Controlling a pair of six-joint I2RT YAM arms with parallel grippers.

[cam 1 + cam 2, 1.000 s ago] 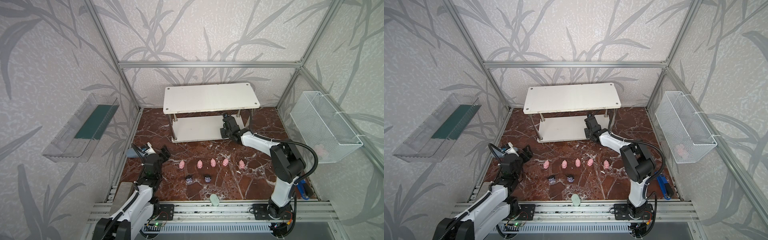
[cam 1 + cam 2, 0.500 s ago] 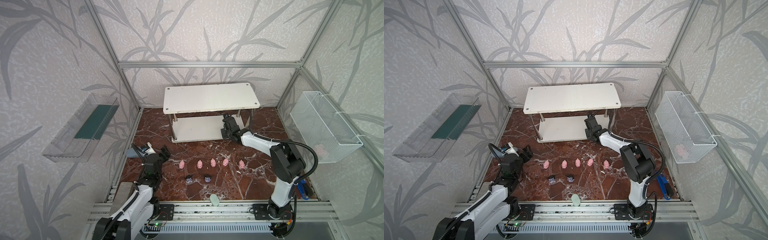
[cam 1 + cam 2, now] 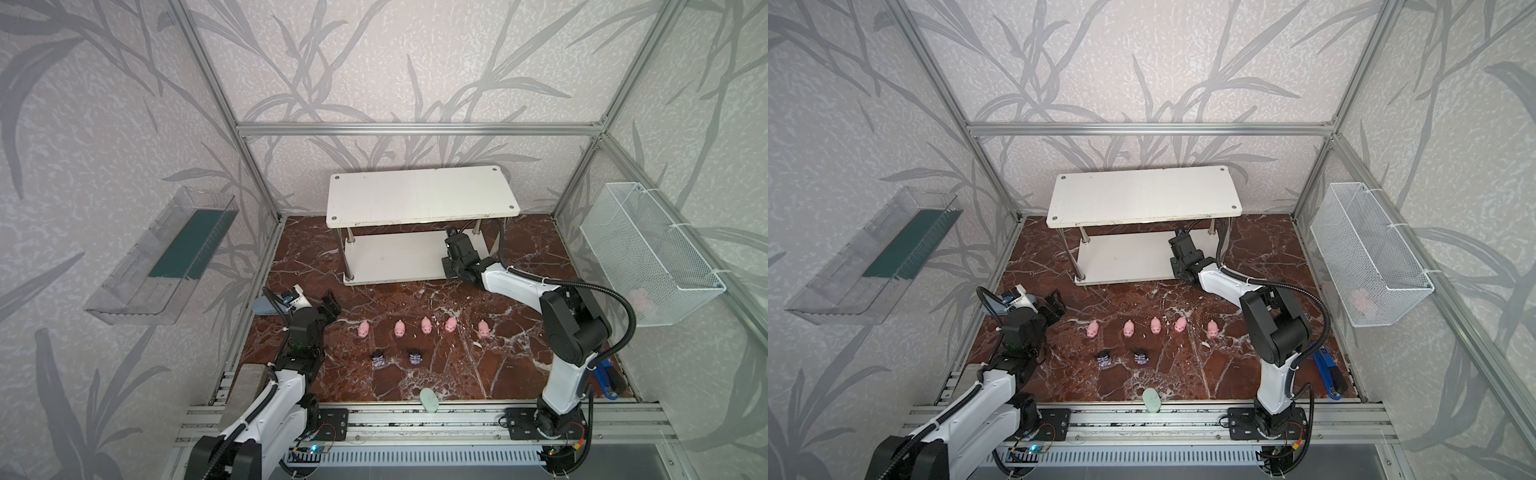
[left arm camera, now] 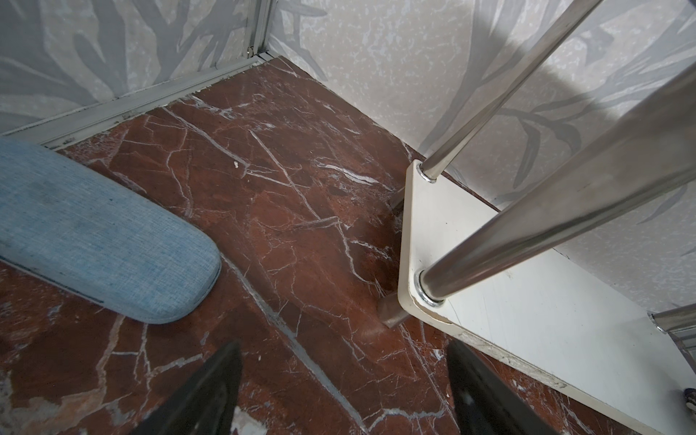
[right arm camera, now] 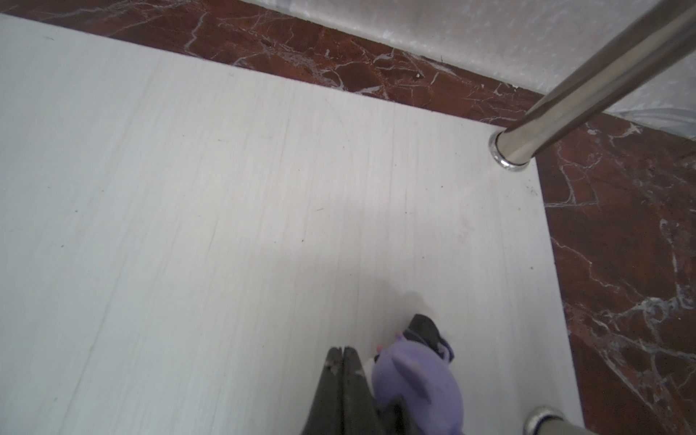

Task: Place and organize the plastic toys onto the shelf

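A: State of right claw [image 5: 342, 352]?
B: Clenched, nothing in it. Purple figurine [image 5: 416, 380] just beside it on the shelf [image 5: 226, 188] lower tier (right end).
A: And left claw [image 4: 342, 344]?
B: Released, over the counter [image 4: 301, 226]. Five pink pigs [image 3: 426, 325] and two dark figurines [image 3: 378, 359] sit on the counter.

1. I note a clear wall tray [image 3: 124, 291] mounted on the left wall, holding a dark green insert [image 3: 183, 245].
2. A white wire basket [image 3: 631, 249] hangs on the right wall. Something pink [image 3: 642, 300] lies inside, too blurred to identify.
3. A pale green oval [image 3: 429, 400] sits at the front edge of the marble floor [image 3: 457, 374].
4. A grey-blue case [image 4: 94, 241] lies flat near the left wall.
5. A blue tool [image 3: 1327, 370] lies by the right wall.
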